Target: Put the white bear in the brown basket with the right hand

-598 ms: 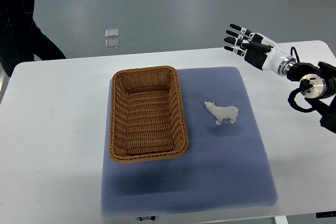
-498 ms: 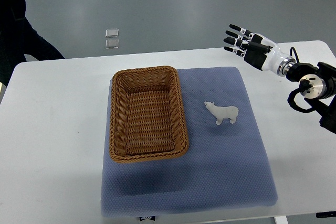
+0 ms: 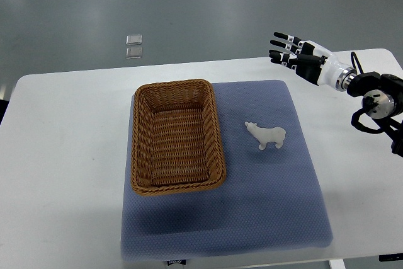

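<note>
A small white bear figure (image 3: 267, 135) stands on the blue mat (image 3: 252, 218), right of the brown wicker basket (image 3: 177, 135), a short gap apart. The basket is empty. My right hand (image 3: 293, 51) comes in from the right edge and hovers above the table's far right part, well beyond and to the right of the bear. Its fingers are spread and hold nothing. The left arm does not show.
The white table (image 3: 63, 155) carries the mat. Its far edge runs just behind the basket. Two small clear squares (image 3: 133, 46) lie on the grey floor beyond.
The person at the top left has left the view. My right hand has barely moved. Bear and basket have not moved.
</note>
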Tool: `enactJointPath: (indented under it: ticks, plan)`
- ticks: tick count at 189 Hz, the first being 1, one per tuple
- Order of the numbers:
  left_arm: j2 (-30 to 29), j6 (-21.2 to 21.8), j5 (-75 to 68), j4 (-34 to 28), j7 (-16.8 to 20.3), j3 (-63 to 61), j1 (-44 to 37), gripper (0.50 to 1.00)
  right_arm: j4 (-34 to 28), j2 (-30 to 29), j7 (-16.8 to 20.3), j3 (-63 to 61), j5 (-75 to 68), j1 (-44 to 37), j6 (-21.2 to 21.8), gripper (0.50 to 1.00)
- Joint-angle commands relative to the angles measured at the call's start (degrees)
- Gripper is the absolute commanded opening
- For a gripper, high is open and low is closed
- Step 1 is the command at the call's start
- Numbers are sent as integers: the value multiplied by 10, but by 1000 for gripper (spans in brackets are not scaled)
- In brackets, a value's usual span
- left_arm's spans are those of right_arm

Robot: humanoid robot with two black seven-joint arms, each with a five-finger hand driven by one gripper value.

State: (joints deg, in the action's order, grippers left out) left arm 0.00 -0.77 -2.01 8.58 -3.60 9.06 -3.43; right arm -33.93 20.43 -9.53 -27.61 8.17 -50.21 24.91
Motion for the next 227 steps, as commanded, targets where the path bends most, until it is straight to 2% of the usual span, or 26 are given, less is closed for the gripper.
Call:
enactJointPath:
  ticks: [1, 34, 53, 74, 146, 192, 227]
  plan:
    - [0, 0, 0, 0, 0, 0, 0, 1000, -3, 8, -13, -3, 44, -1, 8, 926]
    - [0, 0, 0, 0, 0, 0, 0, 1000, -4, 14, -16, -1, 100, -2, 32, 926]
    - [0, 0, 0, 0, 0, 0, 0, 1000, -8, 29, -33, -3, 133, -2, 55, 926]
    - [0, 1, 0, 0, 0, 0, 0, 1000, -40, 49, -51, -2, 197, -2, 69, 926]
    - [0, 0, 0, 0, 0, 0, 0, 1000, -160, 110, -125, -1, 442, 3, 66, 926]
    - [0, 0, 0, 0, 0, 0, 0, 1000, -179, 124, -138, 4, 547, 6, 59, 926]
    - [0, 1, 0, 0, 0, 0, 0, 1000, -208, 121, -154, 10, 650, 13, 20, 924]
